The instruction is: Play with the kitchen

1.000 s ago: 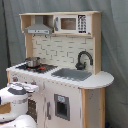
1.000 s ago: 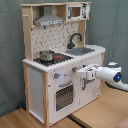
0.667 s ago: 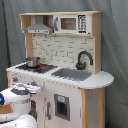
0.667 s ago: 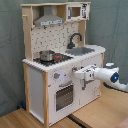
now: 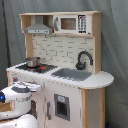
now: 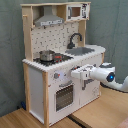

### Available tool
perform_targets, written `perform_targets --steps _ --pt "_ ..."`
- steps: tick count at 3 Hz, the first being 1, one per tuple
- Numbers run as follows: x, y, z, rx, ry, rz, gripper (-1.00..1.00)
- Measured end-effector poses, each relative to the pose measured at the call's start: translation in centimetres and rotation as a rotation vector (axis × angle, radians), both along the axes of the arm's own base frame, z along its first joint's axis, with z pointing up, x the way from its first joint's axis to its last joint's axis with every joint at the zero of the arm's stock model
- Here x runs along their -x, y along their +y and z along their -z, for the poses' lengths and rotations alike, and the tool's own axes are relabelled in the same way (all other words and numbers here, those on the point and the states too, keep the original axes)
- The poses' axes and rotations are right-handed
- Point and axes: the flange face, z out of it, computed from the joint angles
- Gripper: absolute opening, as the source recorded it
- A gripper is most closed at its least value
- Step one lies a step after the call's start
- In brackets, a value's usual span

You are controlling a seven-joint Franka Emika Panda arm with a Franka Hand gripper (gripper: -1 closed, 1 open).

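We are holding our hand (image 6: 76, 75) close against the kitchen (image 6: 60, 60) front; its grip we cannot tell, and pushing risks tipping the pot (image 6: 47, 55).

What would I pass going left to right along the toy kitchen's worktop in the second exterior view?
Pot on the stovetop → black faucet → grey sink → the rounded end of the counter. Lower down, the robot arm reaches in from the second exterior view's right toward the cabinet front.
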Motion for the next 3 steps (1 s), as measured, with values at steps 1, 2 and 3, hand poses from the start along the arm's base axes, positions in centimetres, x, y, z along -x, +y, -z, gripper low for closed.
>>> perform_targets --steps 1,2,3 --pt "-0.01 -0.02 -0.07 -0.001 -0.001 0.001 -1.00" --pt "-0.07 0.15 -0.42 -0.116 -0.002 0.010 -1.00" --pt "-0.08 0.09 -0.41 -0.231 0.003 0.020 -1.00"
